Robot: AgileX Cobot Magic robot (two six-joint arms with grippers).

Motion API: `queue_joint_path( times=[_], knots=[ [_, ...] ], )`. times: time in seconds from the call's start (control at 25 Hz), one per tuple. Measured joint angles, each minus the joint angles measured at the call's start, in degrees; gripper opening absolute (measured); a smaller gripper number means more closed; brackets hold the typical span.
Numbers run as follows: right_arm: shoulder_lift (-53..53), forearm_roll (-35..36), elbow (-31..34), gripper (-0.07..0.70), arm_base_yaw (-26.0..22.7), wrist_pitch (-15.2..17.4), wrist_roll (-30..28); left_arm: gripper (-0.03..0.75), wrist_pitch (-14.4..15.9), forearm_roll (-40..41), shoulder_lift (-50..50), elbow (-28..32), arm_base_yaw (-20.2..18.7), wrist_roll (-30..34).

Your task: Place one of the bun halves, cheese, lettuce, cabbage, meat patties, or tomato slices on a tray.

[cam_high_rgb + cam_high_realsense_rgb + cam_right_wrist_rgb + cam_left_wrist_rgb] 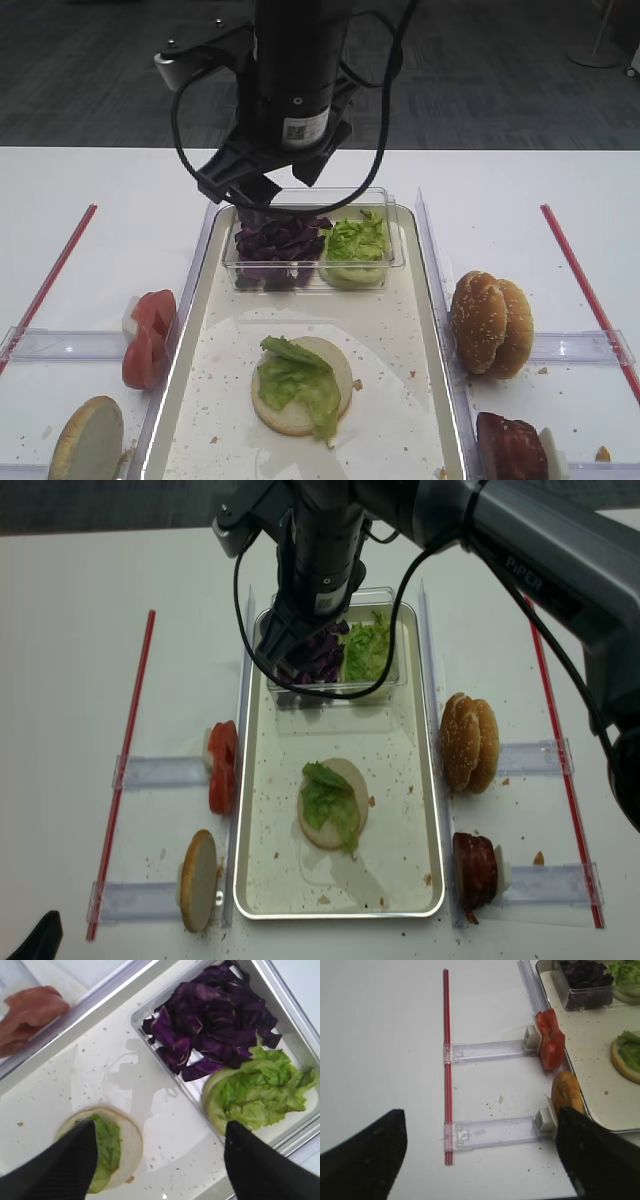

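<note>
I have the right gripper hanging jaws wide, empty, over the clear tub at the tray's far end — purple cabbage directly below.

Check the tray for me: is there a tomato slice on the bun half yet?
No, the bun half on the tray carries only lettuce; the tomato slices stand outside its left rim.
</note>
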Motion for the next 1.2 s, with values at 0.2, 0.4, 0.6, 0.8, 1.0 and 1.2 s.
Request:
queue_joint_path(
  times=[0.2, 0.4, 0.6, 0.8, 1.0, 1.2],
  knots=[
    [0.00, -4.65, 0.00, 0.548, 0.00, 0.04, 0.92, 0.564, 0.00, 0.00, 0.00, 0.00, 0.00, 0.00],
    [0.00, -6.60, 0.00, 0.547, -1.01, 0.04, 1.52, 0.564, 0.00, 0.00, 0.00, 0.00, 0.00, 0.00],
    [0.00, -4.24, 0.00, 0.547, -6.81, 0.04, 1.82, 0.564, 0.00, 0.00, 0.00, 0.00, 0.00, 0.00],
    [0.00, -3.34, 0.00, 0.546, -13.31, 0.04, 1.92, 0.564, 0.00, 0.00, 0.00, 0.00, 0.00, 0.00],
    [0.00, -2.54, 0.00, 0.546, -19.63, 0.04, 2.23, 0.564, 0.00, 0.00, 0.00, 0.00, 0.00, 0.00],
    [0.00, -1.86, 0.00, 0.546, -26.89, 0.04, 2.53, 0.564, 0.00, 0.00, 0.00, 0.00, 0.00, 0.00]
  ],
)
